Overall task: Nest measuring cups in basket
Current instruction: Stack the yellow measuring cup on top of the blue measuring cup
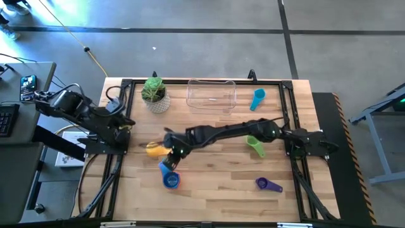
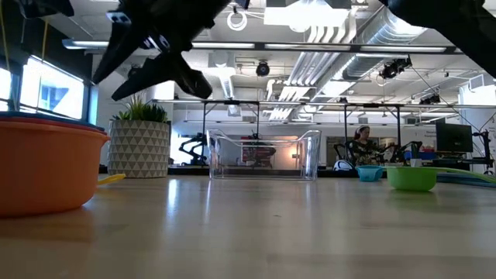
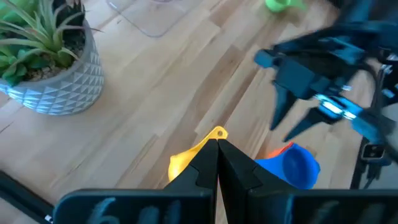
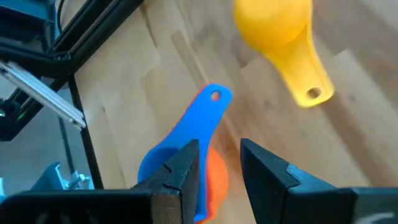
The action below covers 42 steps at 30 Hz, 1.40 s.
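Two cups, blue (image 4: 180,140) over orange (image 4: 214,174), lie below the right gripper (image 4: 219,163), fingers apart; it should straddle the handle squarely before closing.

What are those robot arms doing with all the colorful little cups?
The right gripper reaches across the table and hovers with its fingers open over a blue cup that sits in an orange one, with the yellow cup beside them. The left gripper waits shut at the table's left side. The clear basket at the back has no cups in it. Green, purple and light blue cups lie scattered on the table.
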Each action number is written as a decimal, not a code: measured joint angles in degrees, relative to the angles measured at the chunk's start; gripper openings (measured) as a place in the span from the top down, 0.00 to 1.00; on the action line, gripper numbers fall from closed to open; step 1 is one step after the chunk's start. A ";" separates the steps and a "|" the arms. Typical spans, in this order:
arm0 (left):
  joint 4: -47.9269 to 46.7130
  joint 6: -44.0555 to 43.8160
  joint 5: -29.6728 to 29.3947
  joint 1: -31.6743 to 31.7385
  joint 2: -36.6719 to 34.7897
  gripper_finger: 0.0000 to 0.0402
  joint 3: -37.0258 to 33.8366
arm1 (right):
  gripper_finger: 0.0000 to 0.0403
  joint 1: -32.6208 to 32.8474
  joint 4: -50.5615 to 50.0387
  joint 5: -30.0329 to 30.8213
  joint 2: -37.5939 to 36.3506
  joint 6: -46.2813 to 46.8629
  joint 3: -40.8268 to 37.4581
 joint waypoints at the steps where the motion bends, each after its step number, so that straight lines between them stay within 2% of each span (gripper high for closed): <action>1: 0.05 -0.09 -0.16 0.00 -0.56 1.00 0.00 | 0.73 -0.83 -0.03 -1.10 0.00 -0.63 0.00; 15: 0.02 -3.90 -1.78 0.00 -6.22 1.00 0.02 | 0.73 -12.00 1.94 -24.16 1.66 -6.15 -0.07; 20: 0.02 -4.48 -2.02 0.00 -6.34 1.00 0.02 | 0.73 -12.37 3.31 -26.81 3.13 -6.61 -0.13; 27: 0.02 -4.77 -2.54 0.00 -6.35 1.00 0.02 | 0.72 -11.42 4.74 -26.85 4.30 -6.98 -0.11; 37: 0.02 -6.03 -2.69 0.00 -6.35 1.00 0.02 | 0.57 -9.58 4.09 -20.99 7.50 0.80 -0.11; 42: 0.02 -6.01 -2.65 0.00 -6.35 1.00 0.02 | 0.55 -9.21 2.51 -17.88 8.22 2.26 -0.11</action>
